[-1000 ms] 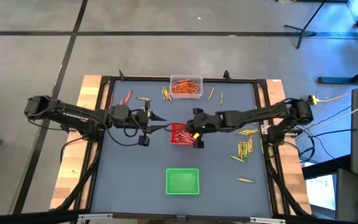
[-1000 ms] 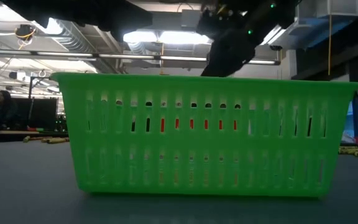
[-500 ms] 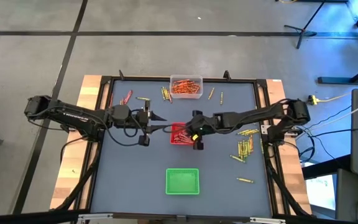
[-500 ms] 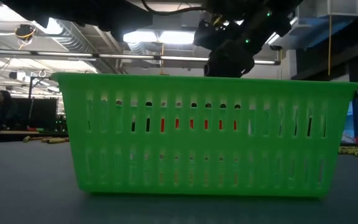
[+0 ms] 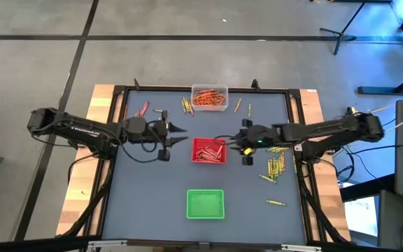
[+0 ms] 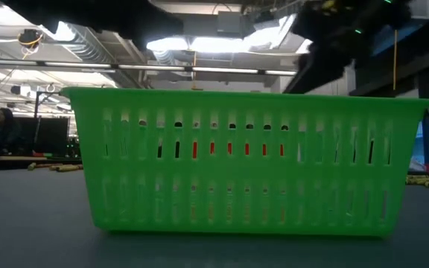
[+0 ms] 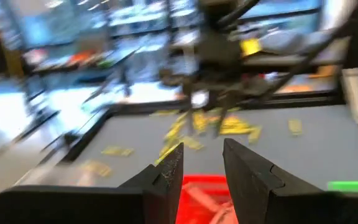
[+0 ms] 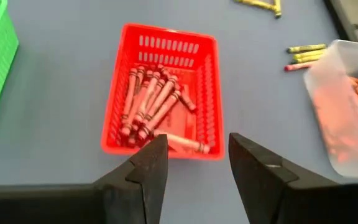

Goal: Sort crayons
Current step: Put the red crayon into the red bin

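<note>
The red tray [image 5: 208,150] sits at the middle of the dark grey surface [image 5: 138,196] and serves as reference. It holds a heap of red crayons [image 8: 151,106]. Beyond it, at the far edge, a clear tray [image 5: 209,98] contains orange crayons [image 5: 208,96]. On the near side stands the green tray [image 5: 206,204], which fills the low view. Yellow-green crayons [image 5: 274,165] lie loose on the surface to the right of the red tray; a few more lie near the clear tray, and some red ones [image 5: 143,109] lie at the far left corner.

The right gripper [image 5: 246,148] hovers just right of the red tray, jaws released and empty. The left gripper [image 5: 177,137] hovers just left of it, jaws narrowly parted, nothing between them.

Around the surface is grey concrete floor [image 5: 40,63]. The low view shows ceiling lights [image 6: 199,45] and a seated person [image 6: 2,126] at far left.
</note>
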You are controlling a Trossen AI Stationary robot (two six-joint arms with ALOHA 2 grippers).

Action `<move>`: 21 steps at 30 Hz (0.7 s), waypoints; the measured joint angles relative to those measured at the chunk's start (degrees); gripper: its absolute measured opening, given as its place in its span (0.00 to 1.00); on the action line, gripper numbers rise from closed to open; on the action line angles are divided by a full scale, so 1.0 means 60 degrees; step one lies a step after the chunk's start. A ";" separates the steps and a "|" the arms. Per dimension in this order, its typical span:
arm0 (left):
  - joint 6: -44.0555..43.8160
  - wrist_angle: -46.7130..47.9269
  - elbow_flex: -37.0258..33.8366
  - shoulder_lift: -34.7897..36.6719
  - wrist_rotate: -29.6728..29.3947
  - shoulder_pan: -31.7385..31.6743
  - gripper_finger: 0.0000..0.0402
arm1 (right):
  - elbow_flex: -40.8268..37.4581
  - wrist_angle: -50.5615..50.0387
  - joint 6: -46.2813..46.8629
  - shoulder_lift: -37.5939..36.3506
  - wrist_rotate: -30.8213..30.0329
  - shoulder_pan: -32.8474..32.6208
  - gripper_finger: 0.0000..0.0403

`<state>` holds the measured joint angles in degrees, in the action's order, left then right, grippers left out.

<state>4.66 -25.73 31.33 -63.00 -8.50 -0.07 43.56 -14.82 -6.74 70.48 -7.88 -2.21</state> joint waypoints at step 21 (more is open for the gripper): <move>-0.3094 0.7695 0.1947 -0.0554 -0.0624 -0.5595 0.42 | -0.3973 0.5084 -0.1646 -0.2845 -0.0961 0.0002 0.41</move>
<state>-13.91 20.44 43.01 -66.33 -12.24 -33.64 19.73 15.69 -16.62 53.41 -13.64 -2.20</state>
